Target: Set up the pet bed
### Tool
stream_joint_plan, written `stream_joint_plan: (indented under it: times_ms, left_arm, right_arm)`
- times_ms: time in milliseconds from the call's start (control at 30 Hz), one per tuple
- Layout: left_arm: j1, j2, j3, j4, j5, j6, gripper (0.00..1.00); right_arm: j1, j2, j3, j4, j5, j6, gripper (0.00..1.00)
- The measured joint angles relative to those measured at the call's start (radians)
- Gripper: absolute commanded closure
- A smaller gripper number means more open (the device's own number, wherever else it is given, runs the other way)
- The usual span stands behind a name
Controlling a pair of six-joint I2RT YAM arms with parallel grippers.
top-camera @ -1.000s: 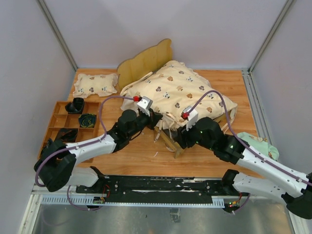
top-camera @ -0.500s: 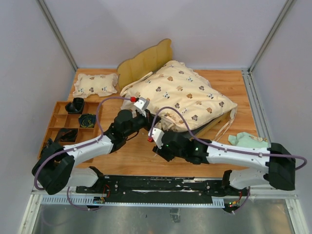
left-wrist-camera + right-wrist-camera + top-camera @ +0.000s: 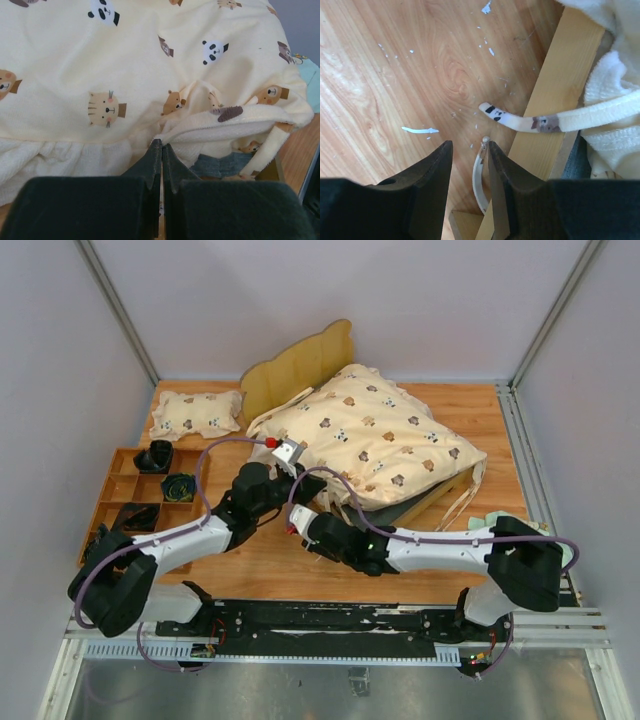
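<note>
Pet bed: beside its rail, right gripper, jaws half-narrowed and empty, should centre on the loose tie before closing; left gripper, pinched shut, touches the quilt hem.

left arm and right arm: white links, black joints, mauve cables, dark wedge-shaped fingers.

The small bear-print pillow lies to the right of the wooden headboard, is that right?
No. The small bear-print pillow lies to the left of the wooden headboard, not to its right. The top external view shows it.
</note>
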Motion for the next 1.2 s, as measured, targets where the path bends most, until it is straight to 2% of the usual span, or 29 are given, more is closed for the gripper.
stream_joint_plan:
  times_ms: [233, 600, 767, 933, 1033, 1200]
  left_arm:
    - [0.000, 0.038, 0.000, 0.014, 0.033, -0.019, 1.00]
    - [0.001, 0.101, 0.051, 0.059, 0.062, -0.053, 1.00]
    - [0.001, 0.160, 0.073, 0.082, 0.063, -0.057, 1.00]
    - [0.001, 0.209, 0.114, 0.099, 0.073, -0.060, 1.00]
    - [0.001, 0.219, 0.128, 0.108, 0.082, -0.060, 1.00]
    - [0.002, 0.219, 0.128, 0.109, 0.092, -0.060, 1.00]
  right_arm:
    - [-0.003, -0.026, -0.061, 0.049, 0.029, -0.005, 0.63]
    - [-0.020, -0.352, -0.201, -0.015, 0.023, 0.071, 0.60]
    - [-0.094, -0.341, -0.212, 0.014, -0.039, 0.079, 0.62]
    - [-0.194, -0.314, -0.217, 0.008, -0.028, 0.068, 0.63]
    - [-0.212, -0.315, -0.218, 0.003, -0.038, 0.062, 0.63]
    - [-0.211, -0.330, -0.249, 0.011, -0.161, 0.023, 0.61]
